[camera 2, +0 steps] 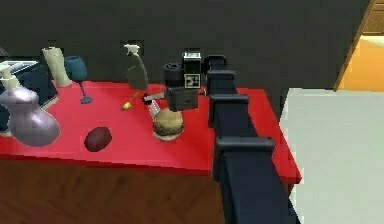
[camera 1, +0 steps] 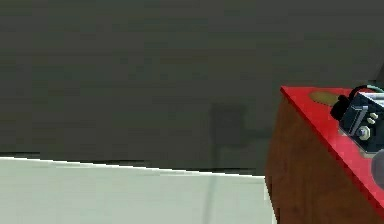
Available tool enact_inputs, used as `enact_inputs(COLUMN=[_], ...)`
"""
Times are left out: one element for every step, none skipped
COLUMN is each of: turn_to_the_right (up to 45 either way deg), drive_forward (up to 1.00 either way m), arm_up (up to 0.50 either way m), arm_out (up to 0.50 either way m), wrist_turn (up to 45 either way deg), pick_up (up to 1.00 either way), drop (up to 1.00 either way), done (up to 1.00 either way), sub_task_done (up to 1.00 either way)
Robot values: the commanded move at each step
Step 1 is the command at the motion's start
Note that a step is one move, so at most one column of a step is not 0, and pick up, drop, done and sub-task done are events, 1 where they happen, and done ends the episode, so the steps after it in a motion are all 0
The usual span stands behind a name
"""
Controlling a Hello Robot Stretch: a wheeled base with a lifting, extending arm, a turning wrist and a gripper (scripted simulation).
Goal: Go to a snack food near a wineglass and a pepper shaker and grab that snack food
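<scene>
A round tan and brown snack food point(camera 2: 167, 124) lies on the red table point(camera 2: 120, 160) near its middle. The dark arm point(camera 2: 235, 130) reaches out over the table from the arm side view's bottom edge. My gripper point(camera 2: 165, 108) is right at the snack food, so I cannot tell whether it holds anything. A blue wineglass point(camera 2: 80, 76) stands at the back left. A dark red-brown oval thing point(camera 2: 97, 139) lies near the front edge.
A silver pump bottle, a white vase point(camera 2: 52, 62) and a spray bottle point(camera 2: 135, 68) stand on the table. In the forward view the red table's corner point(camera 1: 310, 112) carries a dark blue device point(camera 1: 362, 115). A grey wall lies ahead and pale floor point(camera 2: 335, 140) beside the table.
</scene>
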Motion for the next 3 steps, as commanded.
enact_inputs(turn_to_the_right=[0.0,0.0,0.0], drive_forward=[0.0,0.0,0.0], arm_up=[-0.14,0.0,0.1], arm_out=[0.0,0.0,0.0], wrist_turn=[0.0,0.0,0.0], pick_up=[0.0,1.0,0.0], drop=[0.0,0.0,0.0], done=[0.0,0.0,0.0], sub_task_done=[0.0,0.0,0.0])
